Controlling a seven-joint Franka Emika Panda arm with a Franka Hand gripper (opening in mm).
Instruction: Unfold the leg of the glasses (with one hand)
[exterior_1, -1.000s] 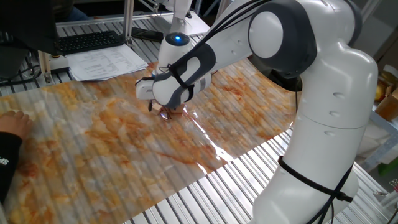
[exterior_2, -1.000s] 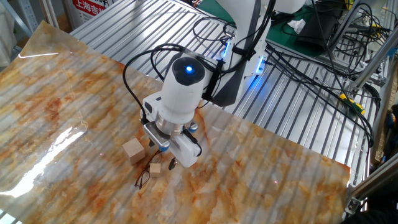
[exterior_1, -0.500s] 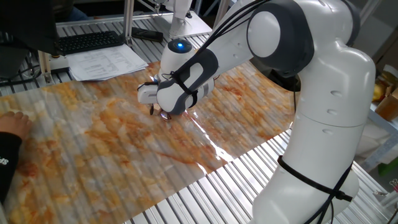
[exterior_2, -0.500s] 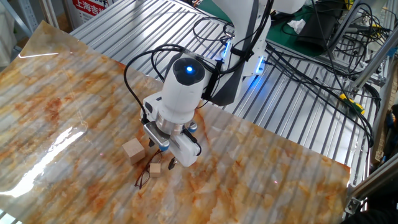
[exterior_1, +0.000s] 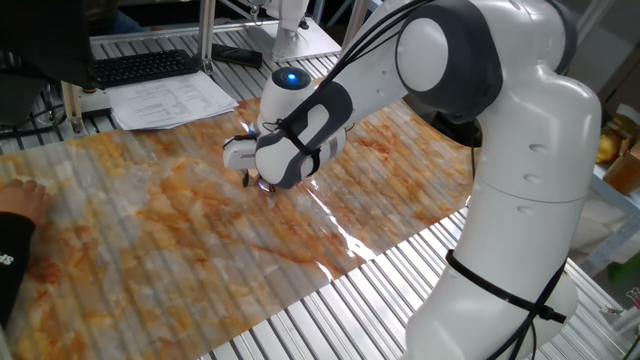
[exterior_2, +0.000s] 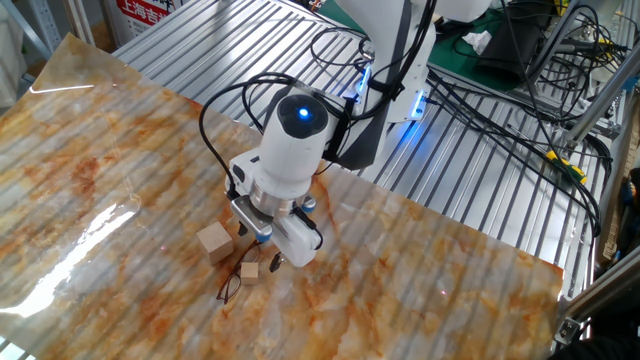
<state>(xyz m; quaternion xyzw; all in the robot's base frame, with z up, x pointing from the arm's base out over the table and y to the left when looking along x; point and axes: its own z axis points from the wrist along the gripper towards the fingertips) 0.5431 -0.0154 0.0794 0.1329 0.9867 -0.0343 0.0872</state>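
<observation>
the gripper (exterior_2: 262, 252) hangs low over the marbled table (exterior_2: 100, 170), its fingertips spread wide apart. the glasses (exterior_2: 231, 282) lie on the table just below it, beside a small wooden cube (exterior_2: 249, 270), with a larger cube (exterior_2: 214, 241) close by

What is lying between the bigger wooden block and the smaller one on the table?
In the other fixed view, the glasses lie between the bigger wooden block and the smaller wooden cube, which is close beside the glasses' frame.
</observation>
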